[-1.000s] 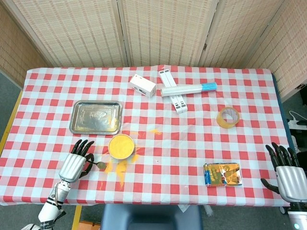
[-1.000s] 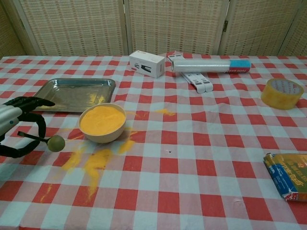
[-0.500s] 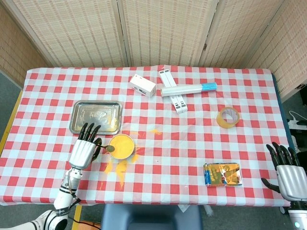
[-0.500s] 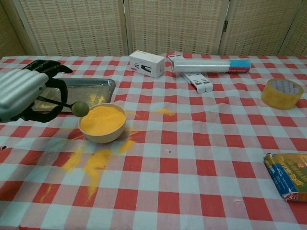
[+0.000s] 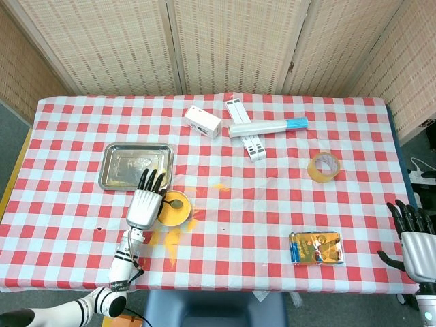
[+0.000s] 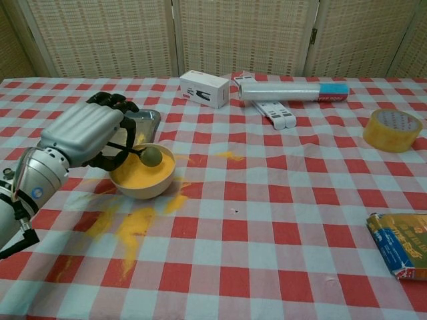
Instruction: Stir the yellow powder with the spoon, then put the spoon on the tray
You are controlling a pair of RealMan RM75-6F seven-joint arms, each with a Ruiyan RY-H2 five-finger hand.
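My left hand (image 6: 87, 133) fingers pinch the light, stiff spoon (image 6: 148, 155) by its thin handle over the powder bowl (image 6: 143, 181); right hand (image 5: 415, 240) spread, idle

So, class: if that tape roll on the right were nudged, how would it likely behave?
The tape roll lies flat on its side face, so it would probably slide, not roll. It looks like a hollow ring, so likely light. Tipped onto its edge, it could roll away.

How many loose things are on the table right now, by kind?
Bowl of yellow powder: 1
Spoon: 1
Tray: 1
White box: 1
Flat white piece: 1
Film roll: 1
Tape roll: 1
Foil packet: 1
Total: 8
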